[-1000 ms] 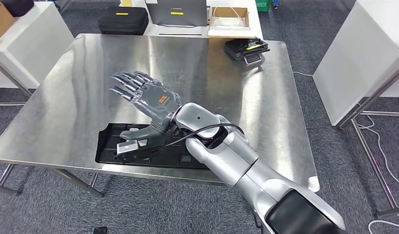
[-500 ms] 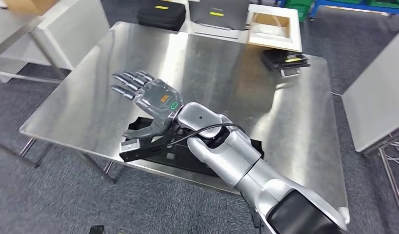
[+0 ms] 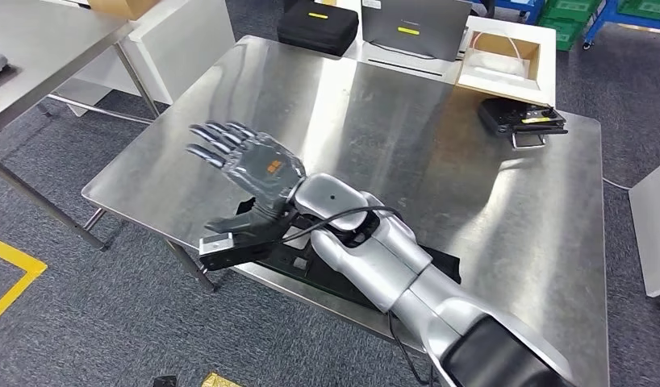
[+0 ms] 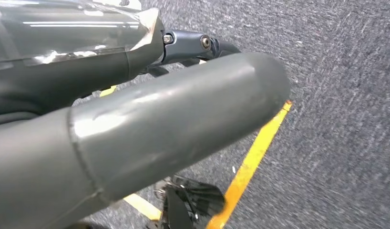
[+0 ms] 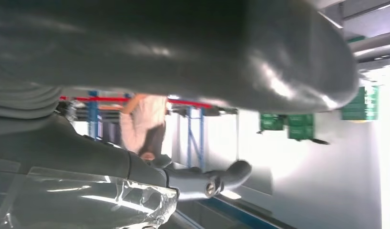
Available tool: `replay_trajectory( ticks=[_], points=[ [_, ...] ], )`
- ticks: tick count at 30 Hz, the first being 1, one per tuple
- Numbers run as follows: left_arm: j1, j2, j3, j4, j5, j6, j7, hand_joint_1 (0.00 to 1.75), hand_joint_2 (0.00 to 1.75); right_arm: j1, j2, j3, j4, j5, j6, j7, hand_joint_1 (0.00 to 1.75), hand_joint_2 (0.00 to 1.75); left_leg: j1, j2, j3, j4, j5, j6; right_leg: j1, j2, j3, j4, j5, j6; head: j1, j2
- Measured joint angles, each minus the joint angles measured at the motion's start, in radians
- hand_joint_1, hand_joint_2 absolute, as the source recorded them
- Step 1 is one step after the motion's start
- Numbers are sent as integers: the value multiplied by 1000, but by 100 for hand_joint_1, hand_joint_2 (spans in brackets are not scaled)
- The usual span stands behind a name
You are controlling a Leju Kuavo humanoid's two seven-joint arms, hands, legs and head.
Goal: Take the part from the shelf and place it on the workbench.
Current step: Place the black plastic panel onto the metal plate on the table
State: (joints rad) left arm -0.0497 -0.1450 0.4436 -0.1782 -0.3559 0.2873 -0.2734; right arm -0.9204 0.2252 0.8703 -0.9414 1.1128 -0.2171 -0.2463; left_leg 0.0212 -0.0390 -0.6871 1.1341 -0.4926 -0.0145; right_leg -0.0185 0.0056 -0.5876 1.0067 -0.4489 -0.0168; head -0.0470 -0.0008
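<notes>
Black case, laptop, white box, black handled tool, yellow floor line.

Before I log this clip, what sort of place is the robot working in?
Probably an industrial lab or workshop test area. A stainless steel workbench stands on grey carpet marked with yellow floor tape, black equipment cases sit on a table beyond it, and blue racking with green crates lines the far side.

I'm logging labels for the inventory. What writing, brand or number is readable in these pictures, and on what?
No text can be read.
Orange mark on the back of the right hand: too small to read.
Yellow labels on the black case and the grey case: no legible letters.
Yellow label on the black device: blurred.
</notes>
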Motion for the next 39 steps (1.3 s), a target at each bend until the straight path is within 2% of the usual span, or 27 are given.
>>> replay_trajectory(
  ticks=[2, 3, 4, 5, 7, 9, 11, 12, 13, 15, 17, 18, 19, 20, 21, 22, 23, 24, 25, 27, 29, 31, 33, 34, 35, 37, 39],
  points=[
    [-2, 0, 0, 0, 0, 0, 2, 0, 0, 1, 0, 0, 2, 0, 0, 0, 0, 0, 4, 24, -67, 123, -47, -8, 4, -21, 4, 0, -4, -10, -2, 0],
    [-1, 0, 0, 0, 0, 0, 3, 0, 0, 2, 0, 1, 4, 0, 0, -1, 0, 0, 6, 28, -85, 152, -49, -11, 5, -32, 5, 0, -6, -11, -3, 0],
    [-1, 0, 0, 0, 0, 0, 4, 0, 0, 2, 1, 1, 5, 0, 0, -1, 0, 0, 8, 32, -84, 143, -33, -13, 5, -41, 7, 0, -8, -10, -3, 0],
    [-1, 0, 1, 0, 0, 1, 4, 0, 0, 3, 1, 2, 5, 1, 0, -1, 0, 0, 9, 40, -62, 96, -3, -13, 5, -50, 9, 1, -11, -8, -3, 0],
    [-2, 1, 1, 0, 0, 1, 5, 0, 0, 2, 2, 1, 5, 1, 0, -2, 0, 0, 5, 75, 11, -38, 56, -8, 11, -65, 16, 2, -18, 0, -4, 0],
    [-5, 2, 2, 0, 0, 1, 5, 0, 0, 1, 3, 1, 5, 1, 0, -2, 0, 0, -2, 95, 49, -109, 74, 2, 20, -79, 20, 2, -25, 11, -1, 0],
    [-4, 1, 3, -1, 0, 1, 5, 0, 0, -1, 4, 1, 6, 1, 0, -2, 0, 0, -6, 79, 48, -117, 73, 14, 24, -95, 24, -1, -28, 20, 3, 0],
    [-3, 1, 3, 0, 0, 1, 5, 0, 0, -1, 5, 1, 6, 1, 0, -2, 0, 0, -5, 70, 49, -120, 76, 20, 24, -93, 23, 1, -32, 24, 4, 0],
    [-3, 0, 3, 0, 0, 2, 5, 0, 0, -2, 6, 0, 6, 2, 0, -3, 0, 0, -4, 62, 51, -124, 78, 27, 23, -81, 17, 17, -43, 27, 4, 0],
    [-4, -1, 5, -1, 0, 3, 5, 0, 0, -2, 5, 0, 6, 3, 0, -5, 0, 0, 0, 44, 54, -129, 83, 39, 18, -40, -27, 111, -88, 23, 7, 0],
    [-5, -1, 7, -1, 0, 3, 5, 0, 0, 2, 0, 0, 9, 5, 0, -6, 0, 0, -1, 22, 54, -129, 83, 44, 15, -18, -95, 249, -138, 17, 9, 0],
    [-5, -1, 7, 0, 0, 3, 5, 0, 0, 4, -1, 0, 11, 6, 0, -6, 0, 0, -1, 11, 54, -129, 83, 44, 15, -15, -120, 290, -146, 20, 9, 0],
    [-4, -2, 8, 0, 0, 3, 5, 0, 0, 6, -2, 0, 13, 7, 0, -6, 0, 0, -1, -1, 54, -128, 83, 44, 15, -13, -127, 292, -137, 27, 10, 0],
    [-4, -2, 8, 0, 0, 3, 5, 0, 0, 6, -2, 1, 13, 8, 0, -6, 0, 0, -1, -13, 55, -128, 82, 43, 13, -10, -114, 253, -114, 35, 10, 0],
    [-4, -2, 8, -1, 0, 3, 5, 0, 0, 5, -2, 1, 14, 8, 0, -6, 0, 0, 0, -25, 55, -127, 82, 42, 11, 0, -86, 184, -81, 45, 10, 0],
    [-4, -3, 8, -1, 0, 3, 5, 0, 0, 4, -2, 1, 14, 9, 0, -6, 0, 0, -1, -37, 54, -125, 81, 39, 7, 17, -55, 112, -51, 51, 10, 0],
    [-4, -3, 8, -1, 0, 3, 5, 0, 0, 4, -2, 1, 14, 9, 0, -6, 0, 0, -3, -47, 53, -123, 80, 35, 4, 30, -31, 56, -28, 52, 10, 0],
    [-3, -3, 8, -1, 0, 4, 5, 0, 0, 3, -2, 1, 14, 10, 0, -6, 0, 0, -4, -55, 50, -121, 79, 30, 3, 41, -16, 24, -16, 49, 10, 0],
    [-2, -3, 8, 0, 0, 4, 6, 0, 0, 3, -2, 1, 14, 11, 0, -6, 0, 0, -3, -61, 48, -121, 79, 24, 4, 43, -12, 15, -12, 42, 10, 0],
    [1, -3, 9, 0, 0, 6, 6, 0, 0, 3, 2, 1, 15, 11, 0, -7, 0, 0, 2, -66, 45, -121, 79, 12, 4, 29, -7, 12, -7, 28, 10, 0],
    [1, -2, 9, 0, 0, 7, 6, 0, 0, 1, 10, 1, 15, 11, -1, -8, 0, 0, 2, -33, 28, -85, 55, 2, 1, 14, 0, 6, -4, 12, 6, 0],
    [-1, -2, 9, 0, 0, 7, 7, 0, 0, 0, 13, 1, 16, 11, -1, -10, 0, 0, 1, 11, -25, 28, -1, -4, 4, -4, 5, 3, -6, 0, 1, 0],
    [-2, -3, 9, 0, 0, 8, 8, 0, 0, 2, 13, 1, 20, 11, -1, -11, 0, 0, 2, 27, -82, 141, -42, -8, 9, -25, 7, 4, -10, -5, 1, 0],
    [-1, -3, 9, 0, 1, 8, 8, 0, 0, 3, 13, 1, 22, 11, -1, -11, 0, 0, 3, 30, -89, 153, -38, -9, 11, -34, 7, 4, -11, -6, 0, 0],
    [-1, -2, 10, 0, 1, 9, 9, 0, 0, 4, 14, 1, 23, 11, -1, -12, 0, 0, 3, 34, -76, 128, -18, -8, 12, -43, 8, 4, -11, -7, 0, 0],
    [-2, -1, 14, -1, 2, 9, 9, 0, 0, 3, 16, 1, 24, 10, -2, -12, 0, 0, -1, 61, -5, -3, 38, -1, 15, -58, 12, 4, -15, -5, 0, 0],
    [-4, -1, 17, -1, 2, 9, 9, 0, 0, 0, 17, 1, 24, 9, -2, -12, 0, 0, -8, 84, 49, -99, 64, 10, 23, -72, 14, 4, -20, 2, 2, 0]
  ],
)
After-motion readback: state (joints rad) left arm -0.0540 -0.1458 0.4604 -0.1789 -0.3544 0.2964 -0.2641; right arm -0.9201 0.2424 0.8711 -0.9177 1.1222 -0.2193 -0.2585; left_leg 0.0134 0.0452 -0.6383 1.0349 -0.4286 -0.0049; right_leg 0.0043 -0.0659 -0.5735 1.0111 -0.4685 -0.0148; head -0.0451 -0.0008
